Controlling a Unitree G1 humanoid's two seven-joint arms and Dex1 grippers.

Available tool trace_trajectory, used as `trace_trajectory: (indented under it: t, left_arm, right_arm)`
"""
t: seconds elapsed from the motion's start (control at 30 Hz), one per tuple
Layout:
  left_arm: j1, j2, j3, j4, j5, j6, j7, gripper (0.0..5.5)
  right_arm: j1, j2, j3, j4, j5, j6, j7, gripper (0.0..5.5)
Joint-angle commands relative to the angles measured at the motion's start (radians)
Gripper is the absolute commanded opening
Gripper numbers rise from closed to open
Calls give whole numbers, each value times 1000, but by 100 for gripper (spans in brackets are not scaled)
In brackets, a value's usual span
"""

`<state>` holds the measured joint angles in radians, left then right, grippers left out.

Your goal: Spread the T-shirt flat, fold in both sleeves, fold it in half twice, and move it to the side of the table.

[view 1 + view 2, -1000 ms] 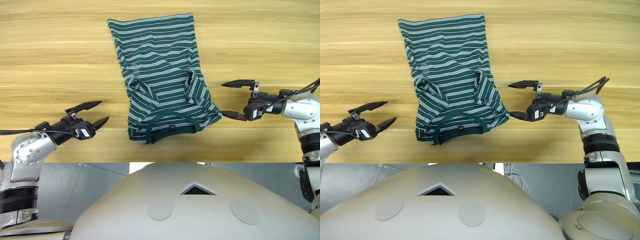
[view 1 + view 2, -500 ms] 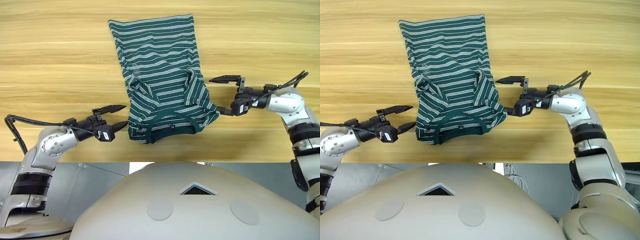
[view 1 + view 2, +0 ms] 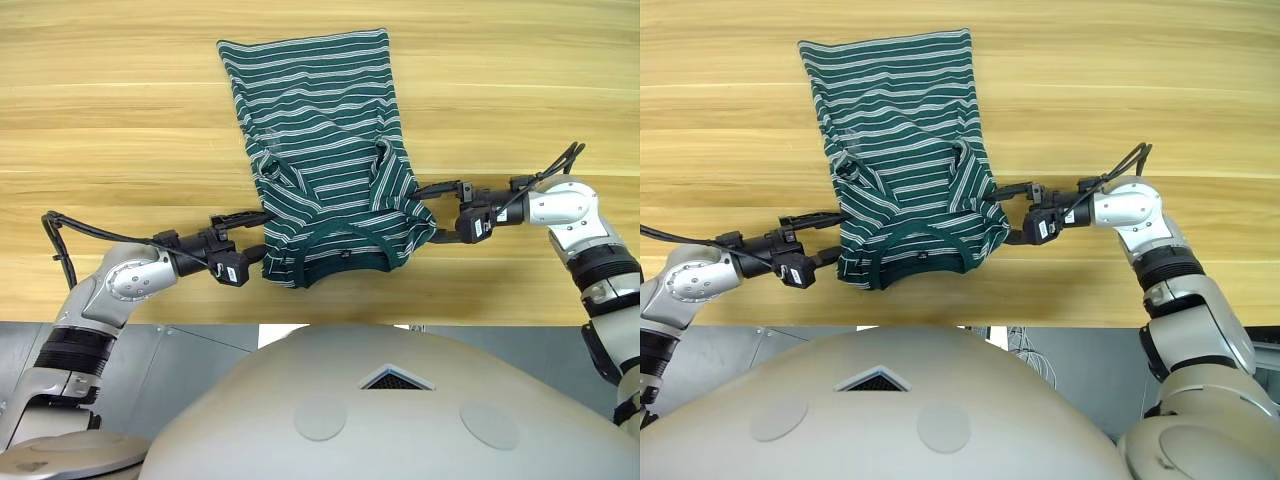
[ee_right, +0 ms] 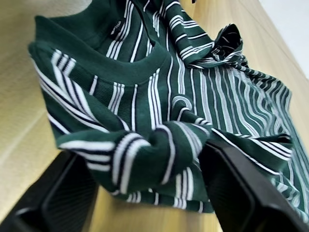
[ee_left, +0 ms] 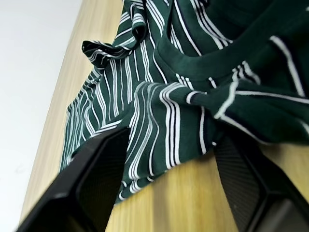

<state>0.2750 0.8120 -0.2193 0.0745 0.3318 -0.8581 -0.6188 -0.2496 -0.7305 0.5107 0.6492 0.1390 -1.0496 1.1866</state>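
Dark-green T-shirt with thin white stripes [image 3: 320, 130] lies on the pale wooden table [image 3: 100, 100], running from the upper centre of the head view down to the lower centre, its collar end lowest. At lower left, the left gripper [image 3: 263, 234] has its fingers part open around the shirt's lower-left corner, the cloth between them. At centre right, the right gripper [image 3: 426, 212] straddles the bunched lower-right corner, fingers closing on the cloth.

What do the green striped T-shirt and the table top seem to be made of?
Dark green white-striped T-shirt: soft matte knit cloth, perhaps cotton jersey; wrinkled, with ribbed collar. Light table top: wood or wood-look laminate, smooth; grain lines and plank seams show.
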Motion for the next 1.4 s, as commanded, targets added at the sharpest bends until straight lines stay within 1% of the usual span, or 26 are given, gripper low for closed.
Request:
trace_trajectory:
  t: [0.03,0.07,0.13,0.17,0.37,0.4,0.47,0.53,0.73,0.87,0.97,1.07,1.17,1.23,1.3,1.4]
  left_arm:
    - [19,12,-83,58,72,38,-46,296]
    - [13,16,-90,68,67,35,-46,296]
    - [-1,21,-107,94,55,26,-53,267]
    - [-8,22,-115,105,50,23,-55,237]
    - [-54,34,-171,163,45,-2,-76,141]
    - [-61,36,-182,171,45,-6,-78,117]
    - [-74,39,-199,185,43,-15,-76,86]
    - [-84,40,-215,197,28,-23,-86,70]
    - [-118,23,-245,217,12,-40,-85,1]
    - [-134,35,-256,169,-113,-34,-129,0]
    - [-123,70,-216,49,-267,7,-149,0]
    - [-98,134,-158,-65,-424,70,-192,0]
    - [-21,202,-103,-155,-527,121,-224,0]
    - [55,233,-82,-219,-590,149,-241,0]
    - [124,243,-82,-258,-581,167,-255,0]
    - [176,242,-83,-313,-623,214,-287,0]
  right_arm:
    - [-7,18,9,36,-22,27,48,280]
    - [-13,25,6,48,-23,28,52,259]
    - [-25,39,-1,70,-23,32,57,226]
    - [-29,44,-5,79,-23,33,58,200]
    - [-41,62,-26,111,-21,32,72,98]
    - [-40,64,-28,112,-18,31,77,76]
    - [-38,65,-33,110,-11,31,89,41]
    - [-36,66,-40,107,-5,32,99,20]
    - [-21,66,-54,81,18,43,127,15]
    - [24,29,-65,-46,122,127,204,15]
    - [84,-61,-97,-259,262,261,277,15]
    - [166,-186,-166,-485,417,422,343,15]
    - [251,-286,-237,-639,505,528,396,15]
    - [324,-335,-275,-722,516,567,408,15]
    - [399,-366,-288,-781,482,580,415,15]
    - [431,-367,-288,-817,445,598,422,15]
